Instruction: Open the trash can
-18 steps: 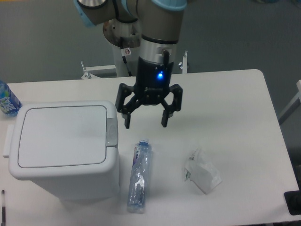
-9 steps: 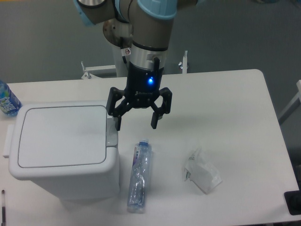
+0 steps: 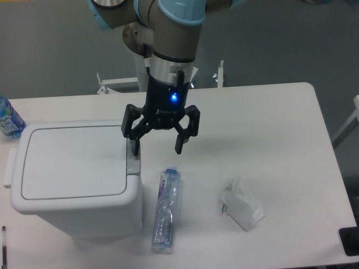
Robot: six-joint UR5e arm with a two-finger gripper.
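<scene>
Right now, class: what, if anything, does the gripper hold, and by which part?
Nothing. The gripper is open and empty, one finger over the trash can near its grey tab.

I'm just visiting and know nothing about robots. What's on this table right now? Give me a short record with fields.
trash can: white bin at the table's left, lid shut
push tab: small grey tab on the lid's right edge
gripper: open, fingers pointing down, one finger above the tab; contact cannot be told
plastic bottle: crushed, lying flat right of the bin
crumpled wrapper: white, further right
second bottle: blue-labelled, at the left edge, partly cut off
table: white
</scene>
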